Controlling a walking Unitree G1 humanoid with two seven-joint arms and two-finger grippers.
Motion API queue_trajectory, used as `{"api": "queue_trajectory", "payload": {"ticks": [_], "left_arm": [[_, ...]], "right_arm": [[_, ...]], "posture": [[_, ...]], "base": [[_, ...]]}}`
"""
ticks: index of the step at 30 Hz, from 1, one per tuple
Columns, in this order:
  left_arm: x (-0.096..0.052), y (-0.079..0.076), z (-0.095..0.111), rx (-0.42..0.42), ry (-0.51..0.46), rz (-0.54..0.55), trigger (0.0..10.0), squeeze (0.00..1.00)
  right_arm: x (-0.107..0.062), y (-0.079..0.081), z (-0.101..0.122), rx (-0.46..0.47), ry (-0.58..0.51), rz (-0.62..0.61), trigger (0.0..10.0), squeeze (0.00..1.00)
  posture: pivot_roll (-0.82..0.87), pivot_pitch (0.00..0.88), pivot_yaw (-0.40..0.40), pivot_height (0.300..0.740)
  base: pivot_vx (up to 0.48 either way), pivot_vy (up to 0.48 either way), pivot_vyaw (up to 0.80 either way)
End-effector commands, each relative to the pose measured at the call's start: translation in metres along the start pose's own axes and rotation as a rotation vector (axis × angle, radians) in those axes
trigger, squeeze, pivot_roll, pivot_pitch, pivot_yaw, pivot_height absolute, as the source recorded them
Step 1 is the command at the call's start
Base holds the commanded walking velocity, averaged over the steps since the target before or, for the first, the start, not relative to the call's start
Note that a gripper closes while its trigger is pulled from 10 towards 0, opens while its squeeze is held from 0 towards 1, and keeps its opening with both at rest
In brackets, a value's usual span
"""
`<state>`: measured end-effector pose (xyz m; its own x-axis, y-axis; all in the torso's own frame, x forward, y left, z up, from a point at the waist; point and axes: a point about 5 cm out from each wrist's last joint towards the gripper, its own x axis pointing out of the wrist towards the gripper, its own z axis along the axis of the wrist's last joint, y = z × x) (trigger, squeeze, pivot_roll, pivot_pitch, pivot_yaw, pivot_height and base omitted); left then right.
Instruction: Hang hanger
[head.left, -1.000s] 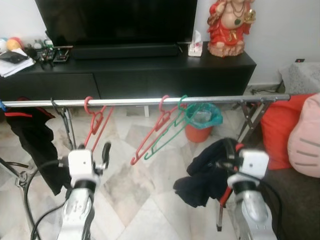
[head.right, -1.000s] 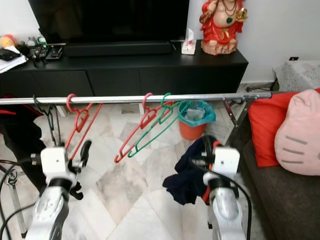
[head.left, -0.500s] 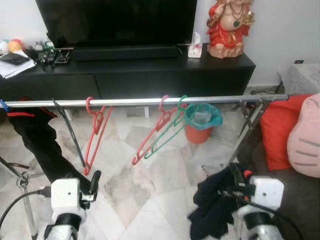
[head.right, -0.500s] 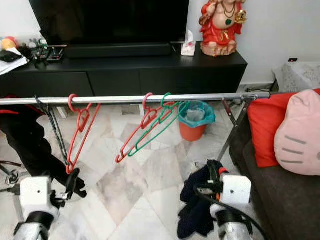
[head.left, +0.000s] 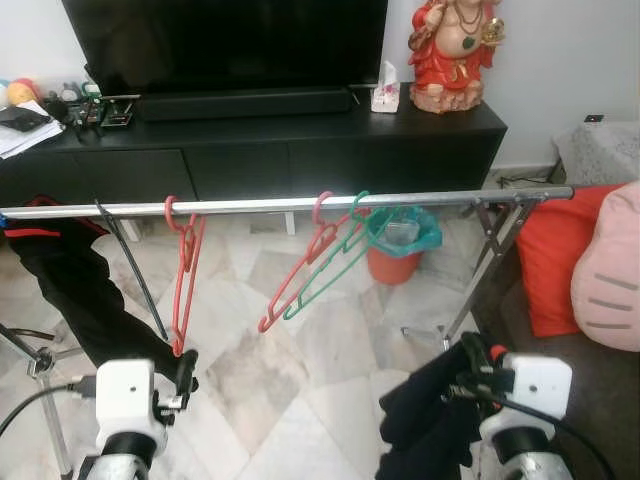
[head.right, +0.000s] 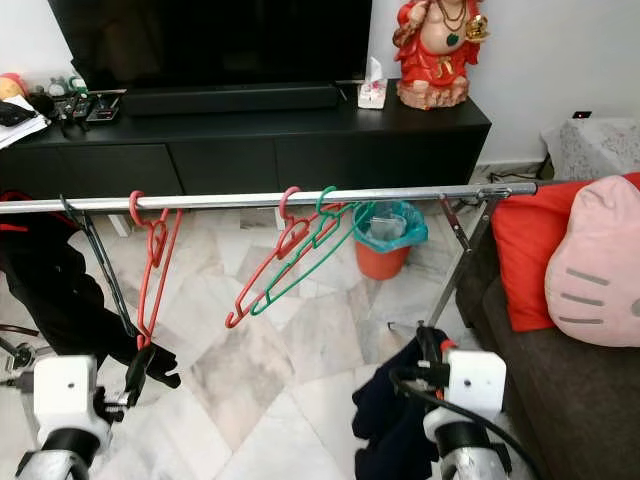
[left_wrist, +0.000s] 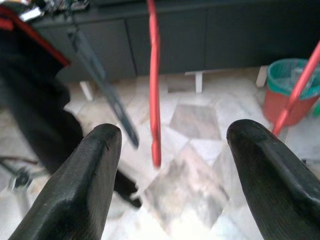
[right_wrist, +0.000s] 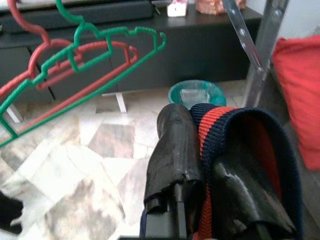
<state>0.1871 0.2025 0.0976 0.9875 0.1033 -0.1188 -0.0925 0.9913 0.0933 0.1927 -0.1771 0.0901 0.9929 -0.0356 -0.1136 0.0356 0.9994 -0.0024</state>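
A silver rail (head.left: 300, 203) runs across in front of me. On it hang a red hanger (head.left: 183, 270) at the left, and a second red hanger (head.left: 298, 280) with a green hanger (head.left: 338, 262) near the middle. A black garment (head.left: 75, 285) drapes over the rail's left end. My left gripper (head.left: 184, 368) is low, just below the left red hanger, open and empty; its fingers (left_wrist: 95, 165) stand wide apart. My right gripper (head.left: 470, 372) is low on the right, shut on a dark garment (head.left: 425, 420) with a red and navy collar (right_wrist: 240, 130).
A black TV console (head.left: 300, 140) stands behind the rail with a red statue (head.left: 450, 50) on it. An orange bin (head.left: 398, 250) sits on the marble floor. The rack's folding legs (head.left: 485, 265) and a sofa with a red cushion (head.left: 560, 265) are at the right.
Both grippers are still well below the rail. The left red hanger, tilted beside my left gripper a second ago, now hangs straight down. The right gripper still holds the dark garment.
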Motion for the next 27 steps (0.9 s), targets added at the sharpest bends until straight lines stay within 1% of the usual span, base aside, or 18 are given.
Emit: {"api": "queue_trajectory", "payload": {"ticks": [1,3,6,9,10,11,12,13,16,17,20,21,27], "left_arm": [[0.006,0.001,-0.004,0.006,0.014,0.008,10.0,0.0],[0.017,-0.001,-0.003,0.0,-0.005,0.007,10.0,0.0],[0.041,-0.006,0.002,-0.012,-0.043,0.007,10.0,0.0],[0.055,-0.009,0.008,-0.017,-0.08,-0.002,10.0,0.0],[0.068,-0.012,0.011,-0.023,-0.101,-0.01,10.0,0.0],[0.076,-0.013,0.012,-0.027,-0.103,-0.012,10.0,0.0],[0.076,-0.013,0.012,-0.027,-0.103,-0.012,10.0,0.0],[0.089,-0.016,0.013,-0.027,-0.107,-0.02,10.0,0.0],[0.105,-0.022,0.015,-0.028,-0.124,-0.031,10.0,0.0],[0.105,-0.022,0.015,-0.028,-0.124,-0.031,10.0,0.0],[0.115,-0.027,0.018,-0.032,-0.132,-0.042,10.0,0.0],[0.119,-0.031,0.019,-0.032,-0.141,-0.057,10.0,0.0],[0.129,-0.035,0.021,-0.039,-0.166,-0.068,10.0,0.0]], "right_arm": [[0.007,-0.002,0.002,-0.003,-0.023,-0.008,10.0,0.0],[0.019,-0.001,0.005,-0.001,-0.047,-0.007,10.0,0.0],[0.044,-0.001,0.013,-0.001,-0.091,-0.007,10.0,0.0],[0.057,-0.002,0.022,-0.002,-0.134,-0.011,10.0,0.0],[0.07,-0.002,0.027,-0.003,-0.159,-0.009,10.0,0.0],[0.078,-0.001,0.028,-0.004,-0.161,-0.006,10.0,0.0],[0.078,-0.001,0.028,-0.004,-0.161,-0.006,10.0,0.0],[0.09,0.0,0.031,0.002,-0.169,-0.004,10.0,0.0],[0.106,0.0,0.036,0.001,-0.195,0.0,10.0,0.0],[0.106,0.0,0.036,0.001,-0.195,0.0,10.0,0.0],[0.116,-0.001,0.04,0.008,-0.206,-0.016,10.0,0.0],[0.12,-0.001,0.041,0.01,-0.215,-0.016,10.0,0.0],[0.13,0.003,0.043,0.02,-0.241,-0.016,10.0,0.0]], "posture": [[-0.05,0.0,0.033,0.74],[-0.06,0.0,0.032,0.74],[-0.06,0.0,0.03,0.74],[-0.07,0.0,0.027,0.74],[-0.07,0.0,0.025,0.74],[-0.08,0.0,0.026,0.74],[-0.08,0.0,0.026,0.74],[-0.08,0.0,0.031,0.74],[-0.09,0.0,0.036,0.74],[-0.09,0.0,0.036,0.74],[-0.09,0.0,0.049,0.74],[-0.09,0.0,0.052,0.74],[-0.08,0.0,0.057,0.74]], "base": [[0.0,0.0,0.0],[0.0,0.0,0.0],[0.0,0.0,0.0],[0.0,0.0,0.0],[0.0,0.0,0.0],[0.0,0.0,0.0],[0.0,0.0,0.0],[0.0,0.0,0.0],[0.0,0.0,0.0],[0.0,0.0,0.0],[0.0,0.0,0.0],[0.0,0.0,0.0],[0.0,0.0,0.0]]}}
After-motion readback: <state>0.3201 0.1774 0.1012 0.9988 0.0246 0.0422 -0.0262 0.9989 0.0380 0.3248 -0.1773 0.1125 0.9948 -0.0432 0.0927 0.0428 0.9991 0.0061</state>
